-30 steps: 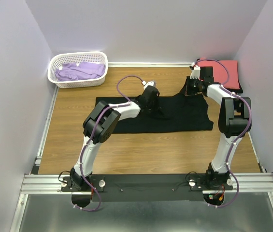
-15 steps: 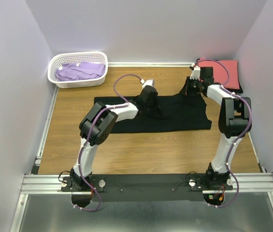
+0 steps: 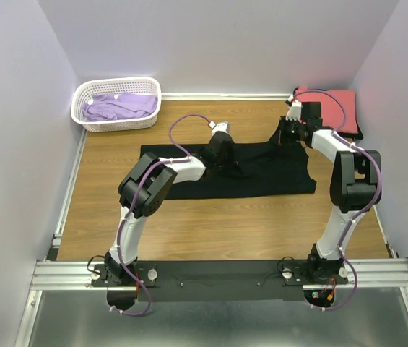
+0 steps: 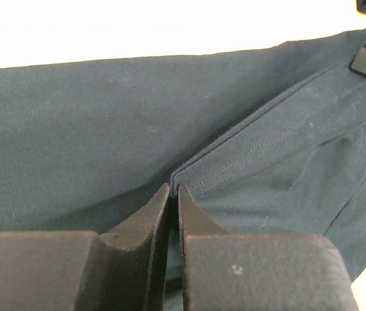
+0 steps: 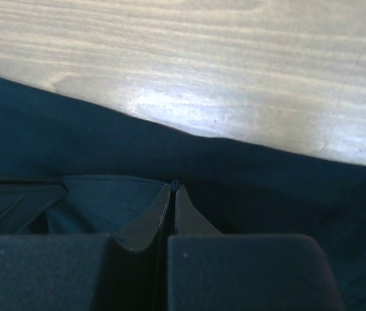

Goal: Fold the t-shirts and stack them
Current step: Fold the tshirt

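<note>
The brown wooden surface (image 3: 189,224) holds a flat black cotton t-shirt (image 3: 261,177). The left hand (image 4: 174,189) and right hand (image 5: 173,186) pinch it, probably to fold it.

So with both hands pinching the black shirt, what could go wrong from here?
The left hand and right hand each pinch only a thin edge of the black shirt, so it may slip out on lifting. The right hand works close to the folded red shirt, which a pull could drag askew.

Fingers (image 4: 140,230) tight on the stitched hem (image 4: 270,146) of the black t-shirt (image 4: 72,123)
</note>
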Available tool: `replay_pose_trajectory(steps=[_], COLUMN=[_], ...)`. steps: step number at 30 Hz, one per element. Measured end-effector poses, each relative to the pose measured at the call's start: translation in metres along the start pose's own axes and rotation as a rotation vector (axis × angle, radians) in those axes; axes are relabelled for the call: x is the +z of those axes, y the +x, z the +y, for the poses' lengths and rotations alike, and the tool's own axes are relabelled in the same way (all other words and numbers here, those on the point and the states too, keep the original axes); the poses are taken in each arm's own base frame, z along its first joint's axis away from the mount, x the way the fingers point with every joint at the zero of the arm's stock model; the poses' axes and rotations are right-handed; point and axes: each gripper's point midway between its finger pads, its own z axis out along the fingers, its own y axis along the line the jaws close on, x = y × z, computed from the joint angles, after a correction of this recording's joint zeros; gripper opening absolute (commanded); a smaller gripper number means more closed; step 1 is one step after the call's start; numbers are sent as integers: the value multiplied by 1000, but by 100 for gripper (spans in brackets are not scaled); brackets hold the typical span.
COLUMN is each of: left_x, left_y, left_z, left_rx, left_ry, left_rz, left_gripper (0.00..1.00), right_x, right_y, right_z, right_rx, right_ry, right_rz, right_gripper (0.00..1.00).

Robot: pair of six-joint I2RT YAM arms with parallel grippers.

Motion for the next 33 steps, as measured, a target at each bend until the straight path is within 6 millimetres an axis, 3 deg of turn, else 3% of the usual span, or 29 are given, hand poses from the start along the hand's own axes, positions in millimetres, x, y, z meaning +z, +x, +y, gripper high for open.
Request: replay_pose_trajectory(steps=[10, 33], left_x=[-9, -29], left_y=[-4, -14], left_z=[-6, -22], left_rx=[56, 385], left_ry=[27, 59], left_rz=[-26, -136], left_gripper=[18, 24], right_x=[-7, -11], right_y=[14, 5], right_z=[-3, -12], right_rx=[22, 19], right_ry=[35, 98], right_rz=[15, -44], right_gripper=[8, 9])
